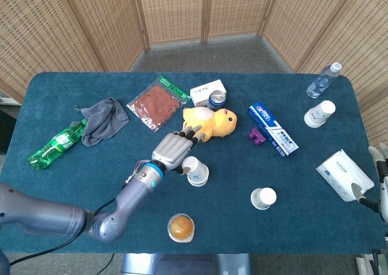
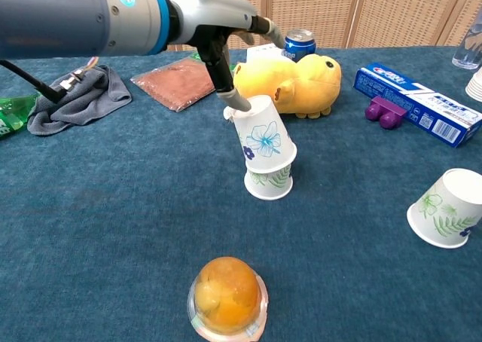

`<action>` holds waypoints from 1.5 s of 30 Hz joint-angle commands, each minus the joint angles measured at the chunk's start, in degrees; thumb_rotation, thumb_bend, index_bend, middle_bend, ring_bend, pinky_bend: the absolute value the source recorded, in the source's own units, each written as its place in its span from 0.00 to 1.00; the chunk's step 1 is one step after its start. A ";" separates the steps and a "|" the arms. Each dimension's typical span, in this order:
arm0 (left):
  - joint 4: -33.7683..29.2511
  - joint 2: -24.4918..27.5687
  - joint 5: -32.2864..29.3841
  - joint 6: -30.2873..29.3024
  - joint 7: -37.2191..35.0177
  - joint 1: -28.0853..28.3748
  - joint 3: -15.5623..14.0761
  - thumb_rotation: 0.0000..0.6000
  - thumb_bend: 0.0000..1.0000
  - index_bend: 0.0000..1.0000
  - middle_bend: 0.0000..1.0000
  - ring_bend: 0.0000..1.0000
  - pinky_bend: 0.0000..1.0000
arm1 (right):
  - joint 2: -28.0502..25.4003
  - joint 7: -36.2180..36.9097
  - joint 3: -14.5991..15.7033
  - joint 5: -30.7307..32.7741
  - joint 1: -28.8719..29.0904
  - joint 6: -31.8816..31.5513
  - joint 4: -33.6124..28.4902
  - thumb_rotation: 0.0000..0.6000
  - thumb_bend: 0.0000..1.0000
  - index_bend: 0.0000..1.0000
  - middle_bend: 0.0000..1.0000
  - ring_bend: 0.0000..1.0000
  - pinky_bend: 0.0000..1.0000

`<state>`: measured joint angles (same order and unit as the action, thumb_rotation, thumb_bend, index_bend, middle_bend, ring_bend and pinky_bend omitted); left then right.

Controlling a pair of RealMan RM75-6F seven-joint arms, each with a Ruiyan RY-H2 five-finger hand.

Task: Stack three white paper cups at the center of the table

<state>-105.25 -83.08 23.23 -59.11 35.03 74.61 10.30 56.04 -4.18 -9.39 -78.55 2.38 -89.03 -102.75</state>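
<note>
The left hand (image 2: 226, 37) is open, one fingertip touching the tilted upper paper cup (image 2: 263, 135) stacked on the lower cup (image 2: 269, 184) mid-table. The right hand (image 1: 382, 178) shows at the right edge; I cannot tell its state.

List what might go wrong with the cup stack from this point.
The top cup sits tilted on the bottom cup, not fully seated; it may tip off. The left robot hand has a fingertip at its upper edge, so a nudge might topple both. The third cup lies far to the right, not yet stacked.
</note>
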 commanded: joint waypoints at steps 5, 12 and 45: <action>0.71 -2.52 -0.61 -0.88 1.52 1.01 1.12 1.00 0.30 0.08 0.00 0.00 0.27 | -0.35 0.89 -0.11 -0.12 -0.15 -0.20 0.03 1.00 0.32 0.12 0.04 0.00 0.02; -1.08 -2.00 -0.24 -1.97 2.27 0.86 2.18 1.00 0.30 0.08 0.00 0.00 0.27 | -0.48 1.20 0.10 -0.41 -0.27 -0.20 0.09 1.00 0.32 0.12 0.04 0.00 0.02; -21.32 45.93 63.51 -13.54 -30.75 -45.98 -21.06 1.00 0.29 0.01 0.00 0.00 0.15 | -2.22 -0.74 4.75 -5.01 4.47 11.15 -5.41 1.00 0.32 0.12 0.04 0.00 0.10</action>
<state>-128.21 -38.99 82.36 -69.69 7.94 32.75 -8.21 55.48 -6.61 -5.52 -82.77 5.48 -80.68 -106.07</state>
